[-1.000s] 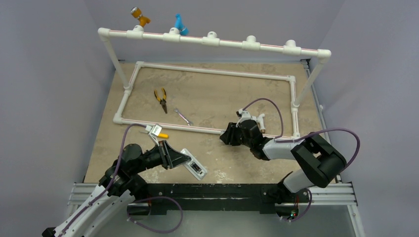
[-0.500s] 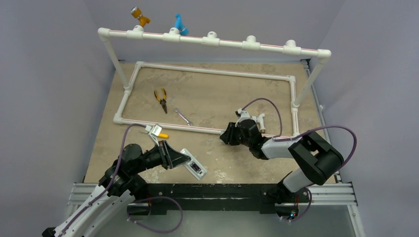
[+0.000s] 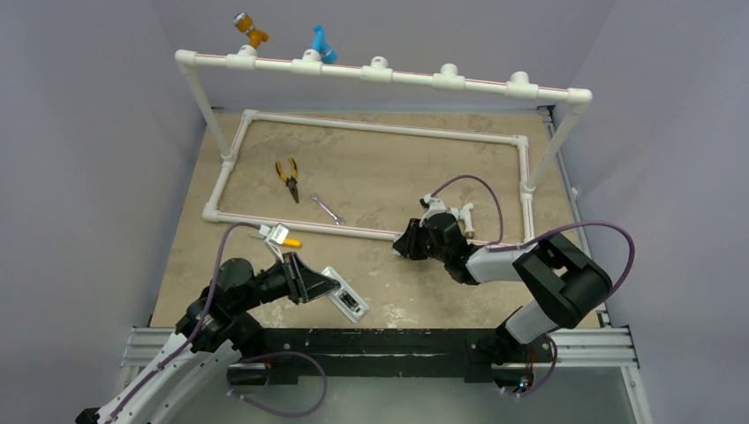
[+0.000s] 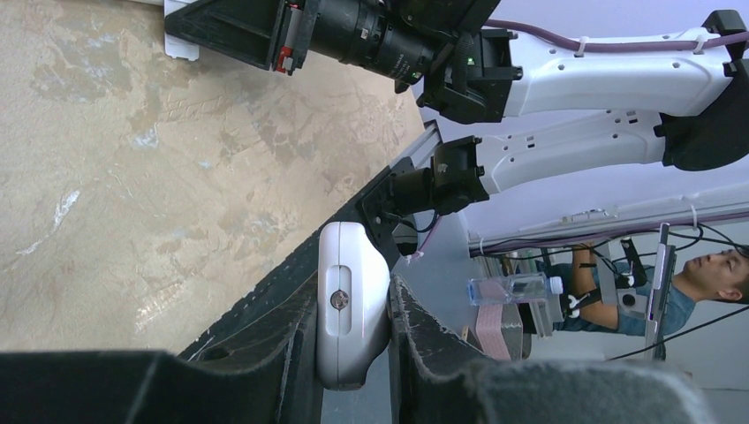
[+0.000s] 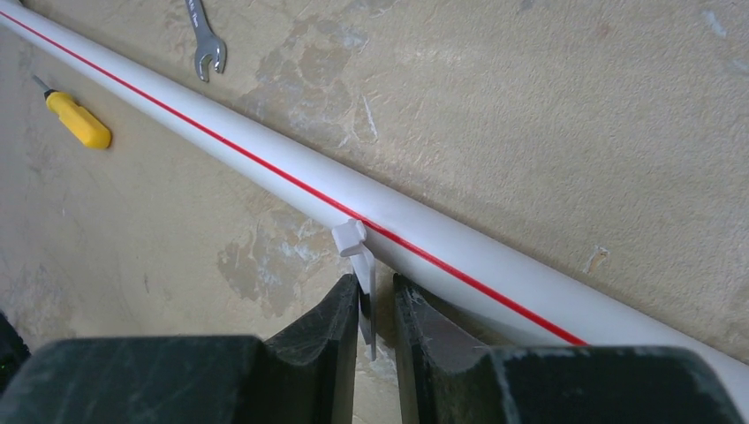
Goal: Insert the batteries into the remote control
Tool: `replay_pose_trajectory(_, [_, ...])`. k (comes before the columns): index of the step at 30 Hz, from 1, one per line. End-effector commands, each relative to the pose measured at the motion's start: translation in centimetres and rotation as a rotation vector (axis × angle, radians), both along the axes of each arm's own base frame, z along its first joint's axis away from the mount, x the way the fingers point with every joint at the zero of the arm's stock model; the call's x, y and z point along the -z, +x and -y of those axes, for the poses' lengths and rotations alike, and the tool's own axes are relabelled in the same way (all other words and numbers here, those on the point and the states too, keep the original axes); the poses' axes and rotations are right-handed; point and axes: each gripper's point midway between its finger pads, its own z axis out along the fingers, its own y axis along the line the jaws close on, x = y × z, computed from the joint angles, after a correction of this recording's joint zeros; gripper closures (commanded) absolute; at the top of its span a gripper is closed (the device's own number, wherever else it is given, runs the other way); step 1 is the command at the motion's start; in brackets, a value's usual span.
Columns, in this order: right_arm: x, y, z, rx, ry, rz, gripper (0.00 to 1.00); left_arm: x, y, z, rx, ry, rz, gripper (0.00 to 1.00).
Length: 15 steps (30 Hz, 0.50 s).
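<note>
My left gripper [image 3: 334, 290] is shut on the white remote control [image 3: 345, 300] and holds it raised near the table's front edge. The remote's back faces up and its recessed compartment looks dark; I cannot make out single batteries there. In the left wrist view the remote [image 4: 351, 265] sits pinched between the two black fingers of the gripper [image 4: 353, 293]. My right gripper [image 3: 400, 247] is down at the front PVC pipe. In the right wrist view it [image 5: 374, 287] is closing on the thin white cover piece [image 5: 363, 261], which stands on edge against the pipe.
A white PVC pipe frame [image 3: 265, 221] with a red stripe lies on the table, and its front pipe [image 5: 495, 265] runs right behind my right fingers. A silver wrench [image 5: 205, 40], yellow-handled pliers [image 3: 288, 177] and a yellow-handled screwdriver [image 5: 78, 119] lie nearby. A black rail [image 3: 397, 340] edges the front.
My right arm's elbow has shifted slightly left; its gripper stays at the pipe. The left arm and the remote have not moved.
</note>
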Motion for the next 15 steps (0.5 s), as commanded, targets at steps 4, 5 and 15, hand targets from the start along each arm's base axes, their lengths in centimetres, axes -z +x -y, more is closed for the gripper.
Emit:
replay_pose_trajectory(4, [0.5, -0.2, 0.3, -0.022, -0.051, -0.023, 0.86, -2.6, -0.1, -0.2, -0.002, -0.039, 0.073, 1.00])
replay_pose_trajectory(5, [0.3, -0.2, 0.3, -0.027, -0.051, -0.020, 0.87, -2.6, -0.1, -0.1, -0.001, -0.039, 0.073, 1.00])
replay_pose_trajectory(15, [-1.9, -0.2, -0.1, -0.088, -0.062, 0.025, 1.00, -2.6, 0.0, -0.1, 0.001, -0.041, 0.072, 1.00])
